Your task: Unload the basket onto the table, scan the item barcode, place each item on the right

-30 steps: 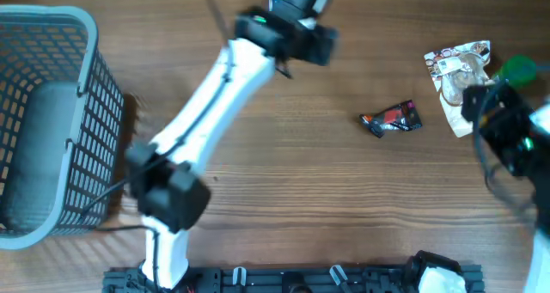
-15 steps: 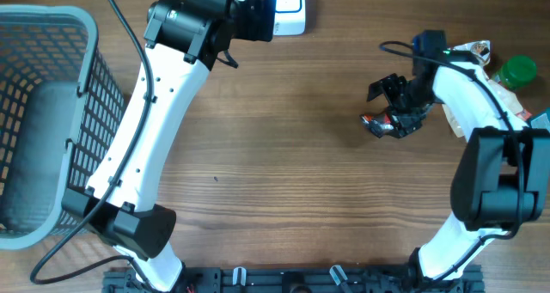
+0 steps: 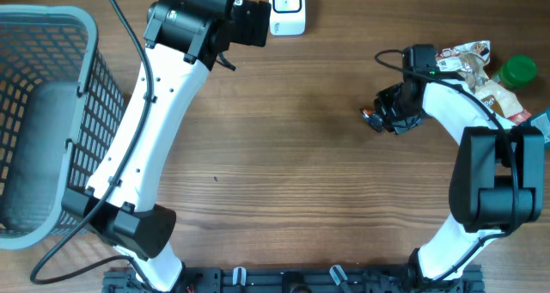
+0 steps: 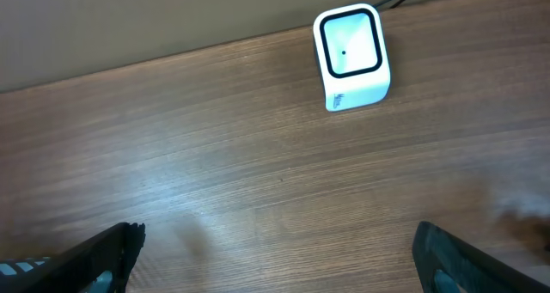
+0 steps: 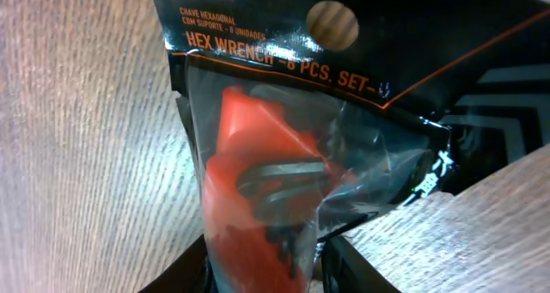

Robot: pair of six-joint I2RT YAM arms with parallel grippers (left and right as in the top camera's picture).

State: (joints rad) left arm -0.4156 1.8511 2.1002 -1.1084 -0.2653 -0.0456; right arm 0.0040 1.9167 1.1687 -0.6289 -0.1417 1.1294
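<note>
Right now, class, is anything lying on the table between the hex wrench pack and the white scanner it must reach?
Nothing visible does. The hex wrench pack sits at the right gripper, and only bare wooden table lies between it and the scanner at the far edge.

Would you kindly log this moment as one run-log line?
left claw: open, facing scanner | right claw: astride wrench pack, grip unclear | scan: not done
</note>
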